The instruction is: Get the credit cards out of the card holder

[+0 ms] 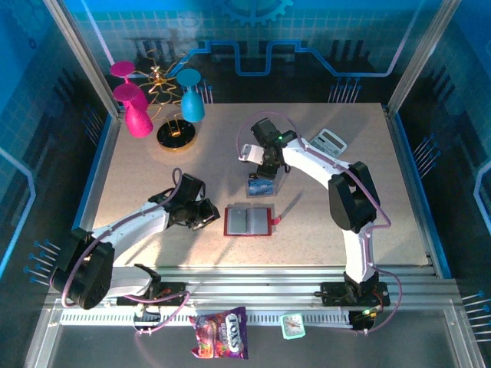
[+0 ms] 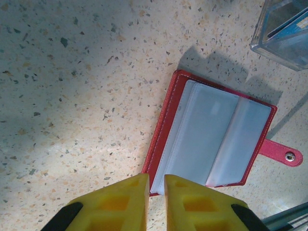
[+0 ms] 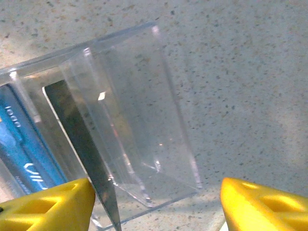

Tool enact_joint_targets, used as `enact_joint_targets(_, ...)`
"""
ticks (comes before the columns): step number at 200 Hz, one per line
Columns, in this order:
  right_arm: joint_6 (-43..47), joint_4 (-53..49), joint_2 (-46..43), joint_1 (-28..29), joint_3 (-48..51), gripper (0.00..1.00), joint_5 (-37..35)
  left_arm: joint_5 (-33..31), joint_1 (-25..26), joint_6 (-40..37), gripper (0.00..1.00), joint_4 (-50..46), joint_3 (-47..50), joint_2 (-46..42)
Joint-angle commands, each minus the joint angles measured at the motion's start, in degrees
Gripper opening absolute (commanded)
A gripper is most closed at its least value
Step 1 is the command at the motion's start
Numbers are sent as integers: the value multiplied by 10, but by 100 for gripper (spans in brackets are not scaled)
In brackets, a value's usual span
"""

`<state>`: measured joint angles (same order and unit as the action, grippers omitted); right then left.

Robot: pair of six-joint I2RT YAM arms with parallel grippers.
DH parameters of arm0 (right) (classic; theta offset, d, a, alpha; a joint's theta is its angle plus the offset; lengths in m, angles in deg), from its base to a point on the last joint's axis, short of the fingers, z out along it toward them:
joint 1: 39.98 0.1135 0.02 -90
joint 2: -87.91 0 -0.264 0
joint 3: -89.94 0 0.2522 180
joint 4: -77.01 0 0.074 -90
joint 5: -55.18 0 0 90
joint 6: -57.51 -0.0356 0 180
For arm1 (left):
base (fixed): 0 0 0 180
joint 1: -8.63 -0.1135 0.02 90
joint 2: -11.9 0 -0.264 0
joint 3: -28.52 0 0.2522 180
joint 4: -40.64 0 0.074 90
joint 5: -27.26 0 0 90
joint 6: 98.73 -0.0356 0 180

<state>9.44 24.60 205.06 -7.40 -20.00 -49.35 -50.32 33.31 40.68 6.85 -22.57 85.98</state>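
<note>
The red card holder (image 1: 248,221) lies open and flat mid-table, grey pockets (image 2: 211,139) up and its snap tab (image 2: 281,154) to the right. My left gripper (image 1: 210,215) sits at its left edge. Its yellow jaws (image 2: 156,182) are nearly together over the holder's near corner, with only a slim gap and nothing clearly pinched. My right gripper (image 1: 265,165) hangs open over a clear plastic box (image 3: 130,120). A blue credit card (image 3: 24,149) and a dark, shiny card (image 3: 82,144) stand inside the box, the dark one beside the left fingertip (image 3: 53,207).
A grey calculator (image 1: 328,142) lies at the back right. Pink goblets (image 1: 136,115), a teal goblet (image 1: 192,103) and a black round stand (image 1: 176,134) fill the back left. A candy bag (image 1: 220,333) and a small clock (image 1: 292,326) rest on the near rail.
</note>
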Motion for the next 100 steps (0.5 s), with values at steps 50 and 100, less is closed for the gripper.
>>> enact_joint_targets(50,-9,46,-3,-1,-27,70,-28,3,-4,3,17,-2,8,-14)
enact_joint_targets(100,-5,46,17,-2,-39,71,-27,4,-5,3,17,-1,10,-15)
